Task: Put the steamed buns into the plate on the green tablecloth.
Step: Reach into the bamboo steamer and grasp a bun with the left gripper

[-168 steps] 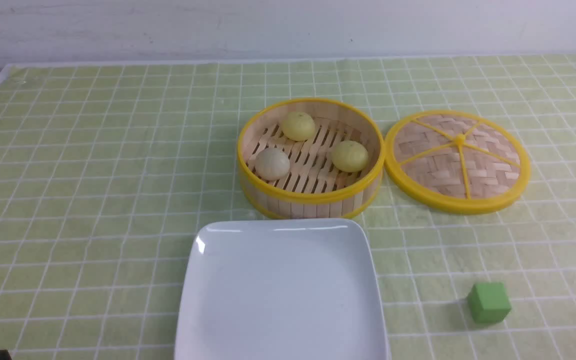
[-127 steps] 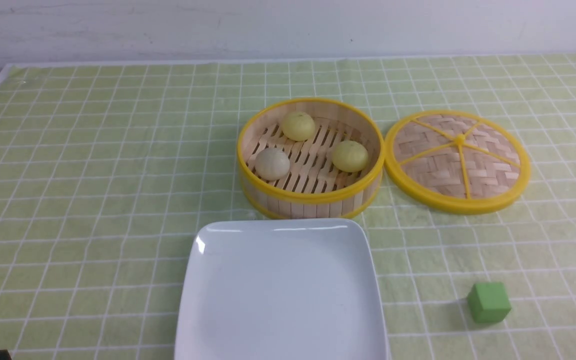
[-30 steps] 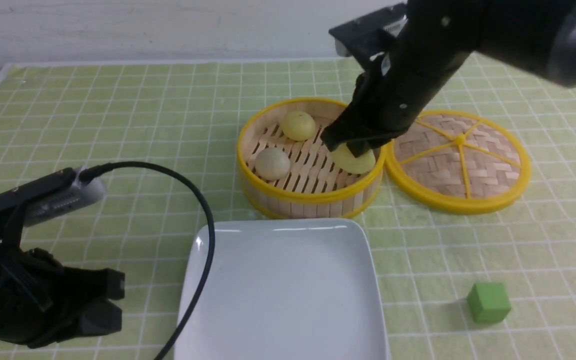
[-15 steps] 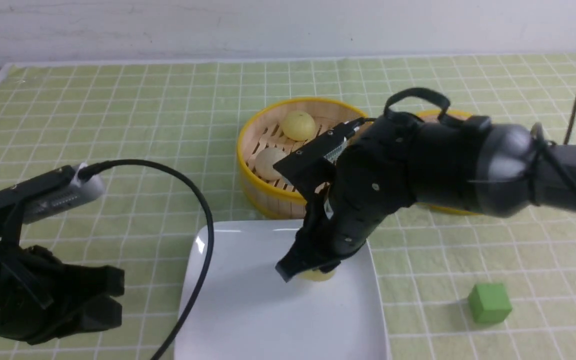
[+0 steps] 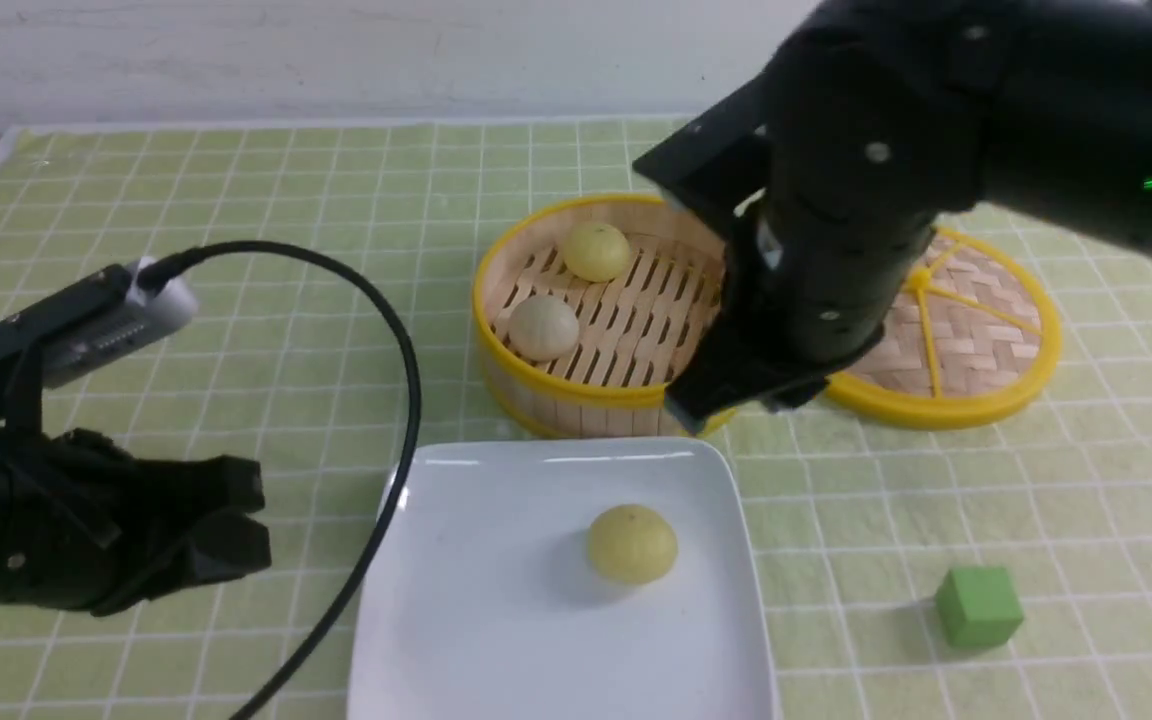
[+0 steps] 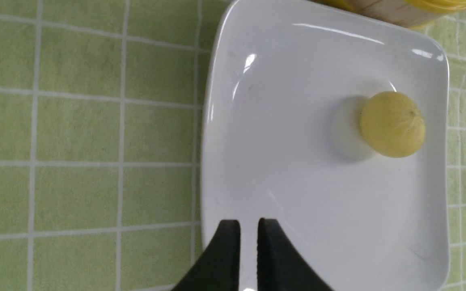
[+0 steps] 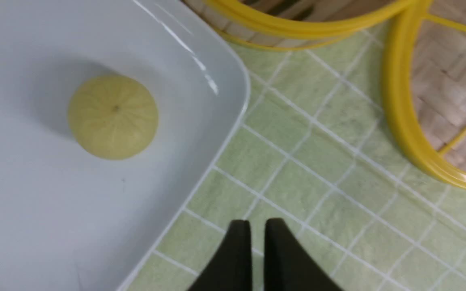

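Observation:
One pale yellow steamed bun [image 5: 632, 543] lies on the white square plate [image 5: 496, 640], right of its middle. It also shows in the left wrist view [image 6: 392, 124] and the right wrist view [image 7: 113, 116]. A second yellow bun [image 5: 596, 250] and the off-white bun [image 5: 542, 327] sit in the bamboo steamer basket [image 5: 576, 395]. My right gripper [image 5: 726, 400] hangs above the basket's near right rim, slightly open and empty [image 7: 257, 226]. My left gripper [image 5: 236, 520] is low at the plate's left, slightly open and empty [image 6: 249, 221]. The green tablecloth [image 5: 186, 250] covers the table.
The woven steamer lid [image 5: 966, 340] lies flat right of the basket, partly behind my right arm. A small green cube [image 5: 977, 604] sits at the front right. A black cable [image 5: 406, 400] arcs from my left arm past the plate's left edge.
My right gripper let go of the yellow bun on the plate, then rose and drew back toward the basket. My left arm moved too and rose a little.

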`<action>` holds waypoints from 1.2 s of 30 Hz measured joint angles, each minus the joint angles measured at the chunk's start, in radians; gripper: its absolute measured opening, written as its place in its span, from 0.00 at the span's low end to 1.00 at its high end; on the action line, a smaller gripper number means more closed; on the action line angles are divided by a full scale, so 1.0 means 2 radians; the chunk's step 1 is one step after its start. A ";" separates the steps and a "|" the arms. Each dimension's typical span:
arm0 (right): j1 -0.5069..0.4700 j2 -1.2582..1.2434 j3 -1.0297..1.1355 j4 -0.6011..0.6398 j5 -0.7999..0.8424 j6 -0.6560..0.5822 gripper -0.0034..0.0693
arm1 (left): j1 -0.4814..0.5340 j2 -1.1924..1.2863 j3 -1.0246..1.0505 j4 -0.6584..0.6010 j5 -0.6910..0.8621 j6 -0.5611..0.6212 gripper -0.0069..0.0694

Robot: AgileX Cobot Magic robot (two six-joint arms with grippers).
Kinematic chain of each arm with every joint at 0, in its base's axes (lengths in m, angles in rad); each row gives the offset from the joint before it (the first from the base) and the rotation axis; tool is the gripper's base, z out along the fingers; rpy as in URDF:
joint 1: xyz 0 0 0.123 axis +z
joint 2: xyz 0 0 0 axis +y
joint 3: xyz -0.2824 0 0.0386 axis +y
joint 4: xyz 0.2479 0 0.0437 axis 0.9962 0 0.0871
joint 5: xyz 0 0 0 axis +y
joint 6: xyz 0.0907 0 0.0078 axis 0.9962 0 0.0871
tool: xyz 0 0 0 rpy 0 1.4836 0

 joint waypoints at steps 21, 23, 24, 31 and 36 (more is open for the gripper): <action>-0.030 -0.271 0.300 0.041 0.003 0.017 0.03 | -0.176 0.454 -0.546 0.150 0.081 -0.121 0.38; -0.030 -0.284 0.314 0.054 -0.012 0.018 0.03 | -0.185 0.484 -0.581 0.185 0.084 -0.134 0.47; -0.030 -0.289 0.319 0.059 -0.021 0.018 0.03 | -0.189 0.497 -0.595 0.202 0.086 -0.138 0.50; -0.030 -0.295 0.332 0.077 -0.064 0.019 0.03 | -0.199 0.543 -0.616 0.232 0.083 -0.143 0.57; -0.030 -0.295 0.333 0.081 -0.069 0.019 0.03 | -0.199 0.563 -0.617 0.235 0.080 -0.148 0.37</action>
